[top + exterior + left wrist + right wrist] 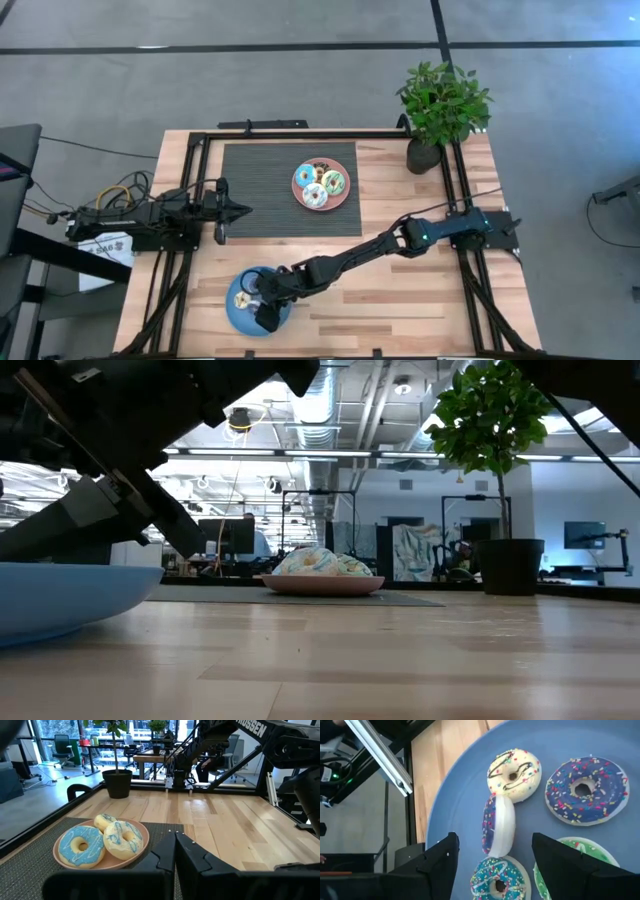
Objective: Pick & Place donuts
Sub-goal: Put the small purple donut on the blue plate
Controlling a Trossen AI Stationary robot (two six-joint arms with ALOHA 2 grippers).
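Overhead and wrist views of a two-arm station during donut transfer. The blue plate [240, 316], taken here as the landmark, lies at the near edge of the table; the right gripper [495, 865] hangs directly above it with its fingers spread apart and nothing between them. On the blue plate lie a cream donut [514, 774] with dark drizzle, a dark blue sprinkled donut [585, 790], a green donut [570, 865] and a teal sprinkled donut [497, 877]. A fifth, purple-iced donut [498, 826] stands on edge in the middle of them, just ahead of the spread fingers and touching or nearly touching the cream one; its flat faces appear to run roughly in line with the gap between the fingers, so it looks about to be grasped. Across the table from the blue plate, on the dark mat [255, 190], the pink plate [321, 205] holds the remaining donuts [322, 184], but the next grasp is likely at the blue plate. The left gripper [175, 851], pressed shut and empty, waits over the mat beside the pink plate, nearer to it than the right gripper.
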